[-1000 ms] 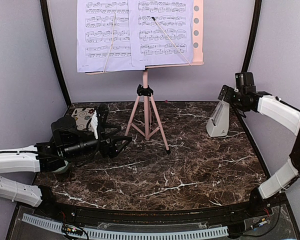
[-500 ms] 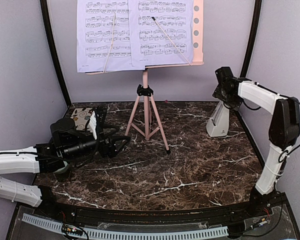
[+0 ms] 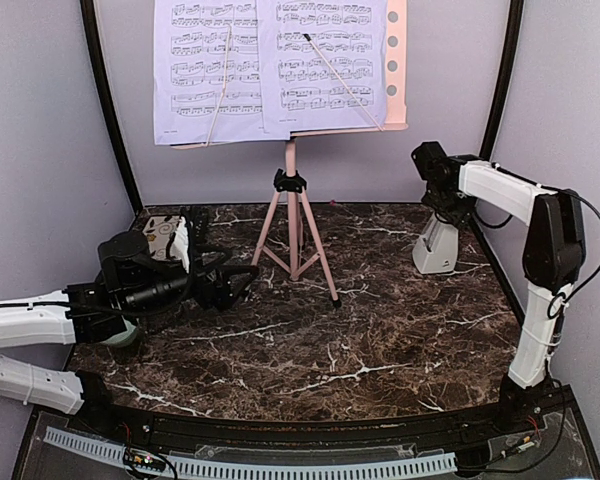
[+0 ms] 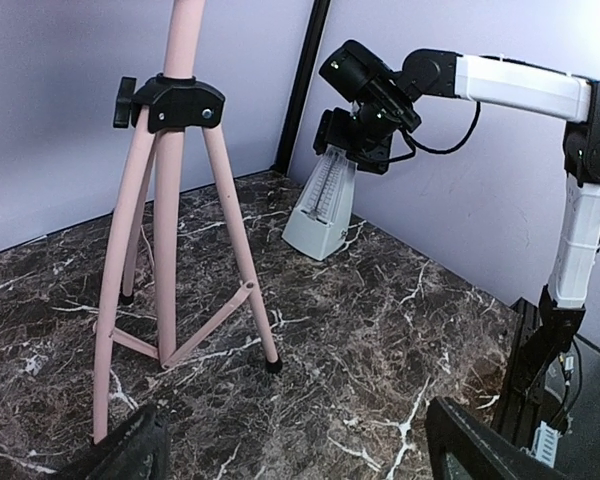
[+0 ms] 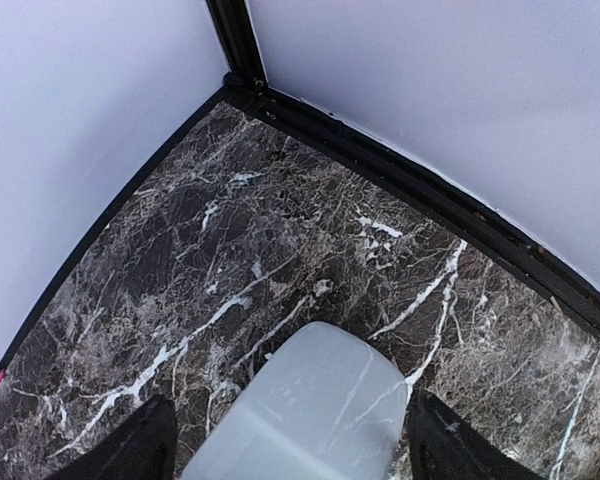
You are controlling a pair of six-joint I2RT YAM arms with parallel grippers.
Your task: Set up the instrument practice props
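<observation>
Right gripper (image 5: 295, 445), fingers spread wide, straddles the top of the metronome (image 3: 437, 248), whose long axis runs straight up between them, with no pinch yet by my read. It stands upright at the table's (image 3: 360, 330) 2 o'clock, 3 o'clock of the music stand (image 3: 293, 215). Left gripper (image 3: 235, 287), spread and empty, sits well apart at 9, so this one looks like the right arm's.

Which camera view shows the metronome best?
The left wrist view: the metronome shows most of its front face there. The top view shows it small, under the right gripper. The right wrist view shows only its top.
</observation>
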